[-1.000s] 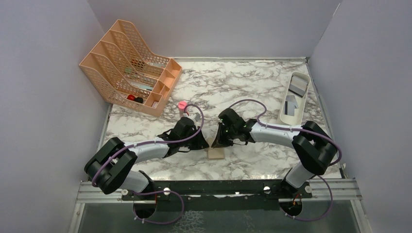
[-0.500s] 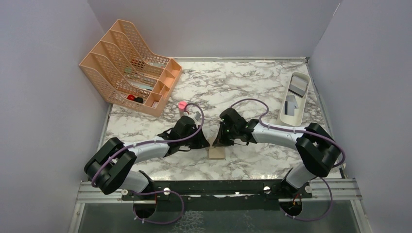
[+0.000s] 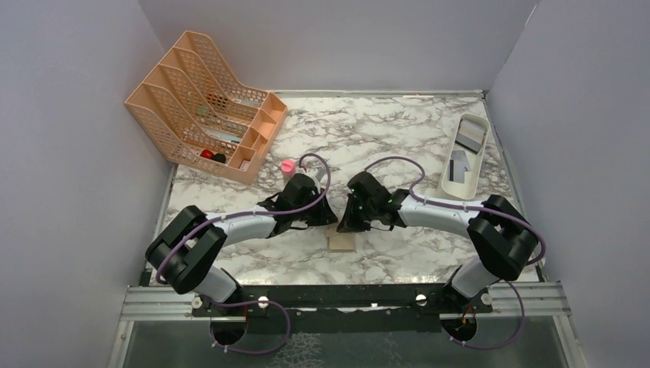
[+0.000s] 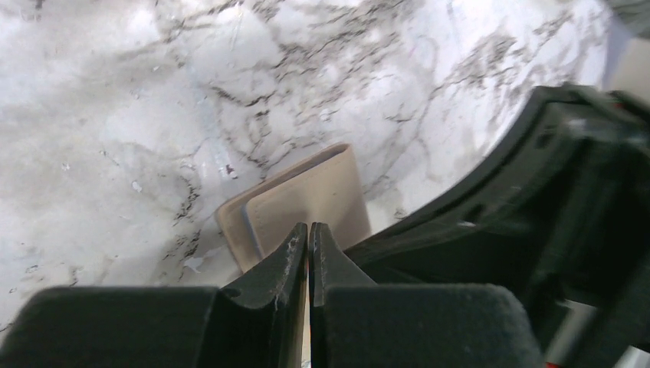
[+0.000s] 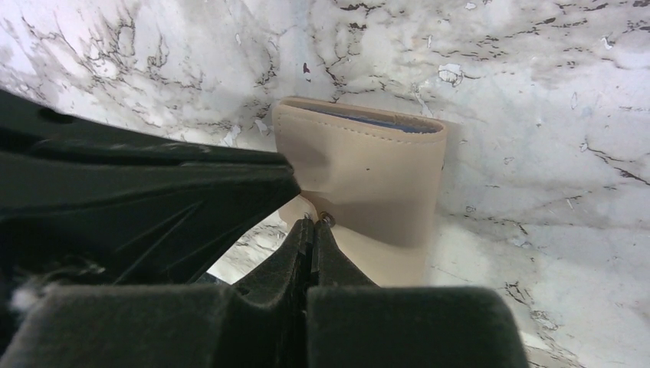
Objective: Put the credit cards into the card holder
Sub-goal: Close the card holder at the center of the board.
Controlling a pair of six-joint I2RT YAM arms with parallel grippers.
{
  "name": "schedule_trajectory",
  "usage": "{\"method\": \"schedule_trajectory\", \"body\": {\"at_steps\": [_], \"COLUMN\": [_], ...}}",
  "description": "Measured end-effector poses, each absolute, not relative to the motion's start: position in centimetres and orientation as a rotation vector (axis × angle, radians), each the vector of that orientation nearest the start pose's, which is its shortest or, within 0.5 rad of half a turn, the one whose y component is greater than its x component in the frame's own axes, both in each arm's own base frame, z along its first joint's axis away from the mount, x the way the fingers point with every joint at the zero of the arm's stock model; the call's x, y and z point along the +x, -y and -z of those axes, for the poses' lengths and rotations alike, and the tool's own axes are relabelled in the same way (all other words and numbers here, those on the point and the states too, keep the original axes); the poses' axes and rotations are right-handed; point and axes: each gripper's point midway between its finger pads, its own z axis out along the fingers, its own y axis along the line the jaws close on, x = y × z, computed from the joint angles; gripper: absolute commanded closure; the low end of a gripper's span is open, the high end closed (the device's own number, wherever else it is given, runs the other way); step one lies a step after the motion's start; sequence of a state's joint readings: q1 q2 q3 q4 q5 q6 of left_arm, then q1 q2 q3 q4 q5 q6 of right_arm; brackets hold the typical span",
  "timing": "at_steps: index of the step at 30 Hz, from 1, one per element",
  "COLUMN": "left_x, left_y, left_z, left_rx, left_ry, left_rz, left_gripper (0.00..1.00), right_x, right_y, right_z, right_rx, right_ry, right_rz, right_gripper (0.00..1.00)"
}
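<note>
flanking card holder (image 5: 368,169), likely to pry it open: right gripper (image 5: 315,224) fingers pressed together at snap tab (image 5: 375,257), left gripper (image 4: 308,234) fingers nearly touching above it; holds unclear.

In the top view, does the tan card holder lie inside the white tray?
No, the card holder lies on the marble table, well apart from the white tray.

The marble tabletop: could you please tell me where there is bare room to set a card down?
Bare marble lies across the back, between the peach file rack and the white tray, and along the near edge in front of the card holder. The centre is crowded: the left gripper and right gripper meet there.
</note>
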State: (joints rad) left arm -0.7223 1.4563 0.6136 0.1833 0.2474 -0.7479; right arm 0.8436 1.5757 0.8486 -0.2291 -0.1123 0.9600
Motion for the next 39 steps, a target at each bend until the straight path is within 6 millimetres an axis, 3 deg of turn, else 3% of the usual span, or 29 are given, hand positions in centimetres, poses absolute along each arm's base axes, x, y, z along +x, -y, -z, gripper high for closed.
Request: {"method": "schedule_trajectory", "body": {"at_steps": [5,39], "left_x": [22.5,22.5], "left_y": [29.3,29.3], "left_z": [-4.2,-4.1], "left_rx": [0.115,0.128], "left_ry": [-2.491,-2.484], "left_rz": [0.992,0.99], "left_gripper": [0.92,0.92], "right_x": [20.3,19.9], "right_y": [-30.8,-30.2], "right_z": [-4.6,-3.6], "right_rx": [0.113,0.145], "right_ry": [-2.739,-2.755], "right_rz": [-0.774,-0.751], "right_gripper": [0.99,0.99]}}
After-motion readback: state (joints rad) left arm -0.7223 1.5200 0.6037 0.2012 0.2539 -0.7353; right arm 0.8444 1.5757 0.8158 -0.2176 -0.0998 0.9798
